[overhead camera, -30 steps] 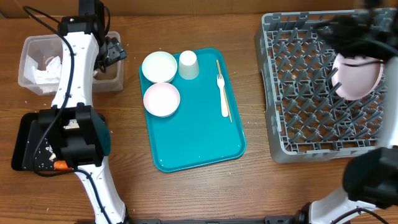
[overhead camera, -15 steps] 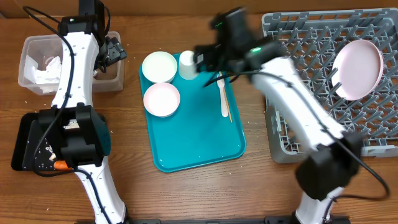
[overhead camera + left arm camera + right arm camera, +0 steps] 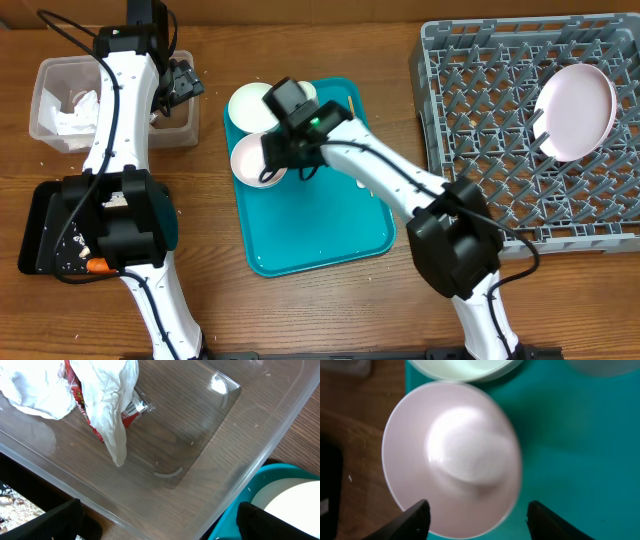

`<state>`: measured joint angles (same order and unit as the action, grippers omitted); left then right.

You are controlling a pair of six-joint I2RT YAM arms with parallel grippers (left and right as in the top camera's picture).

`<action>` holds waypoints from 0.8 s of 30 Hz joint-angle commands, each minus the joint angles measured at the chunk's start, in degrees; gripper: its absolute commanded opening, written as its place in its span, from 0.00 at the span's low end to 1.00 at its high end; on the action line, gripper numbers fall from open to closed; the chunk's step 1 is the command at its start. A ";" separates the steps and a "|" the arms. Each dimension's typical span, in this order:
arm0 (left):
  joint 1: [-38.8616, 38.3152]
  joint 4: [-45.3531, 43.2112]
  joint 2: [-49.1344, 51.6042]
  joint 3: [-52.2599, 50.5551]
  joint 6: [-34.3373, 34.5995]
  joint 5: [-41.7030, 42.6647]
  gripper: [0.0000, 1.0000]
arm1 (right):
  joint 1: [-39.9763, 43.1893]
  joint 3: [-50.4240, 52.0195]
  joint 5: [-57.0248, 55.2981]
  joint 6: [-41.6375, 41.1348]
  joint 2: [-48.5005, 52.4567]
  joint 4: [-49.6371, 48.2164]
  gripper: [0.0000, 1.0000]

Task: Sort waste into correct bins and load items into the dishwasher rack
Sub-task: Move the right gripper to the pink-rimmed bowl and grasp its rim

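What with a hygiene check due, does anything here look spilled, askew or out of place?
Only small things. The plate leans far over in the dishwasher rack, its face showing from above, not upright. A few pale crumbs lie on the table beside the clear tub.

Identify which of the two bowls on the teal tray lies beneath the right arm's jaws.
The pinkish bowl, centred in the right wrist view; the whiter bowl barely shows.
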<state>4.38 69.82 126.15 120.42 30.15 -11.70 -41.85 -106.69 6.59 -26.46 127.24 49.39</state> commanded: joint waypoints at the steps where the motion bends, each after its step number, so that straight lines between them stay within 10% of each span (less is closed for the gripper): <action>1: 0.11 -0.02 -0.37 1.25 1.38 0.22 1.00 | -2.03 -0.20 -3.21 -0.83 2.29 0.35 0.60; 13: 0.11 -0.02 -0.37 1.25 1.38 0.22 1.00 | -0.76 -0.20 -10.16 -2.12 2.64 9.57 0.29; 24: 0.11 -0.02 -0.37 1.25 1.38 0.22 1.00 | 3.61 -0.31 -30.77 -2.34 -0.55 27.65 0.41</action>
<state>4.38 69.82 126.15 120.42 30.15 -11.70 -39.51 -106.69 -16.16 -28.51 129.93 76.23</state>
